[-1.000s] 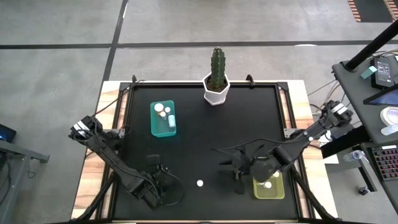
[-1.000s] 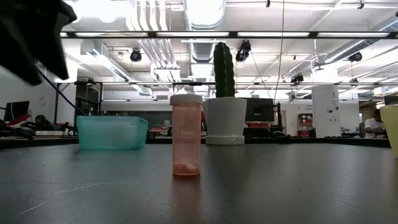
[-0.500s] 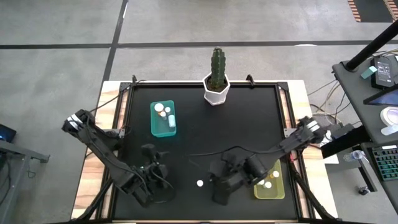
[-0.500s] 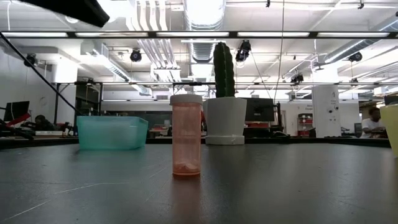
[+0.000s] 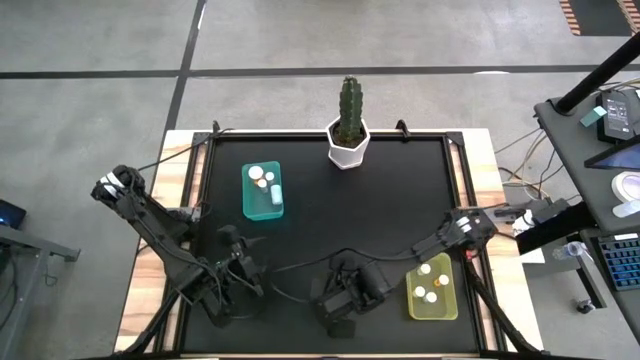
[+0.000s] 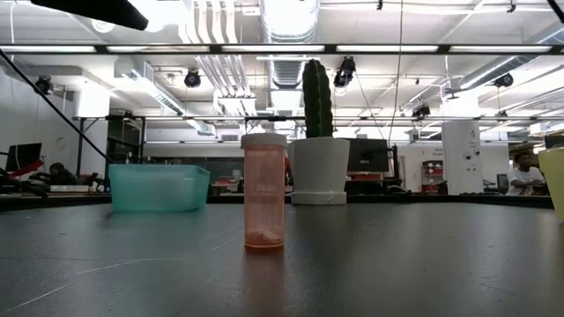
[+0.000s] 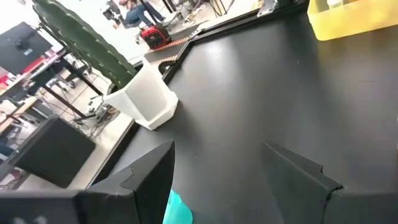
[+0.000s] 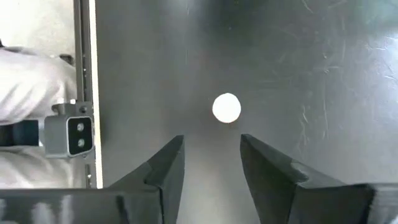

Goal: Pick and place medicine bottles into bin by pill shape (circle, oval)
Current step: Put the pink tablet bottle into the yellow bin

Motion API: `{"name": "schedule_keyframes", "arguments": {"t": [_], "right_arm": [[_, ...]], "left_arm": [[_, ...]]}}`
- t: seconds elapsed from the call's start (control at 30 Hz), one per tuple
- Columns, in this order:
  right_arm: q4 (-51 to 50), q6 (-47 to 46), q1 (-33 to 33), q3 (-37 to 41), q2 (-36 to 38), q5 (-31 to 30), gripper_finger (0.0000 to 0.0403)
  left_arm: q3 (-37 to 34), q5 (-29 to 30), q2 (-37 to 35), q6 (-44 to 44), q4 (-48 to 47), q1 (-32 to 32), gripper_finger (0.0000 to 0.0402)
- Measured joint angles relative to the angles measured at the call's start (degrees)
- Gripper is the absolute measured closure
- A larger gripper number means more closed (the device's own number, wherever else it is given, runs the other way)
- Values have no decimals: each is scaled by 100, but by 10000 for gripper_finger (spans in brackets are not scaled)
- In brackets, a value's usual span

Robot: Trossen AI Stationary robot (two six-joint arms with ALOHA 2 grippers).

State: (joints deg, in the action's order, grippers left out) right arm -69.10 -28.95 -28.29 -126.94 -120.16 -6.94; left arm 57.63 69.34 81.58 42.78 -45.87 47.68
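An orange medicine bottle [image 6: 264, 190] stands upright at the near edge of the black table [image 5: 400, 190]. The right hand [image 8: 211, 163] hangs well above its white cap, fingers spread. The left hand [image 7: 239, 168] waits nearby, spread wide. Farther off sit the yellow bin [image 5: 447, 304] and teal bin [image 5: 249, 203], each holding bottles.

Your right gripper [image 5: 338, 300] has swung away from the shallow yellow plastic tray [image 5: 432, 303] at the black table's [image 5: 400, 190] front right corner and now hangs over the front edge near the middle, above the lone white-capped orange medicine bottle [image 6: 264, 191], whose cap it hides in the high view. With the arm gone, the tray shows four white bottle caps [image 5: 425, 270] where only one showed before. Its fingers [image 8: 168, 165] have spread slightly. Your left gripper [image 5: 232, 243] has drawn back from the front edge towards the left side, and its dark shape has shifted along the top of the low view.
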Motion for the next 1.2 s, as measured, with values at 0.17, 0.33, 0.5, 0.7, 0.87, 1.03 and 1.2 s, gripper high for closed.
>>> {"name": "schedule_keyframes", "arguments": {"t": [0.17,0.33,0.5,0.7,0.87,1.03,1.2], "right_arm": [[-143,294,138,-534,-460,103,216],[-139,342,267,-680,-725,98,174],[-129,348,308,-679,-896,98,140],[-93,290,331,-669,-1078,64,123],[-113,264,360,-651,-1248,-13,122],[-126,260,384,-647,-1308,-14,122],[-113,260,384,-614,-1313,-13,127]], "left_arm": [[0,80,-85,-206,-22,24,178],[-2,174,-326,-271,-52,83,178],[-109,182,-558,-329,38,190,178],[-714,205,-958,-479,492,376,178],[-1236,176,-1441,-950,1439,461,178],[-1723,150,-1803,-2622,3396,457,178],[-2054,90,-1917,-4065,5070,461,178]]}}
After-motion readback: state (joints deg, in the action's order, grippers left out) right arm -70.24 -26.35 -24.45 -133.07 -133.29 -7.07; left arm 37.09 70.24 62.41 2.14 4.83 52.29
